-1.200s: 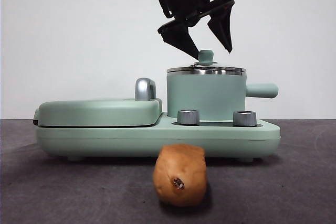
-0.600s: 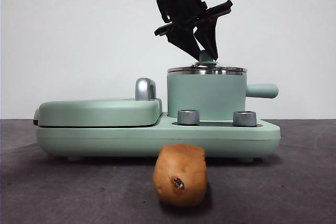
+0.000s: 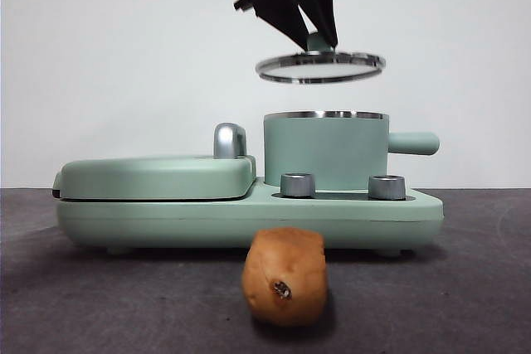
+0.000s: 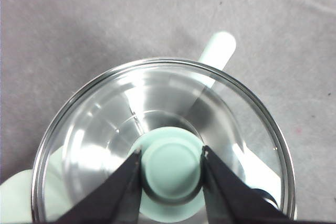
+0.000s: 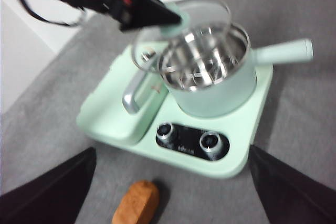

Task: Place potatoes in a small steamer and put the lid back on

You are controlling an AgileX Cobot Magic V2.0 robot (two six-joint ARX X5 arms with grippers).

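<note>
Count: one potato (image 3: 284, 276), one small steamer (image 3: 325, 152), one glass lid (image 3: 320, 65), one mint cooker base (image 3: 249, 213) with two steel dials (image 3: 298, 185), one flat griddle cover (image 3: 158, 177) with a chrome handle (image 3: 229, 140); two wall sockets behind, high on the wall.

Left gripper (image 4: 170, 163): jaws pinched on the lid's mint knob (image 4: 172, 165), one jaw on each side, touching it; lid hangs clear above the steamer, roughly level, slightly tilted, a visible gap to the steamer's steel rim; through the glass the wrist view shows the steamer's steel inside and its stubby side handle (image 4: 217, 49).

Steamer sits open on the base, beside the griddle cover and behind the two dials; inside looks like bare steel in the right wrist view, blurred.

Potato lies on the dark table (image 3: 465, 288) in front of the base, apart from it, dark eye spot facing the front camera; nothing touches it.

Right gripper (image 5: 170, 192): jaws spread wide, holding nothing, above the table near the potato (image 5: 136, 203), in front of the base.
</note>
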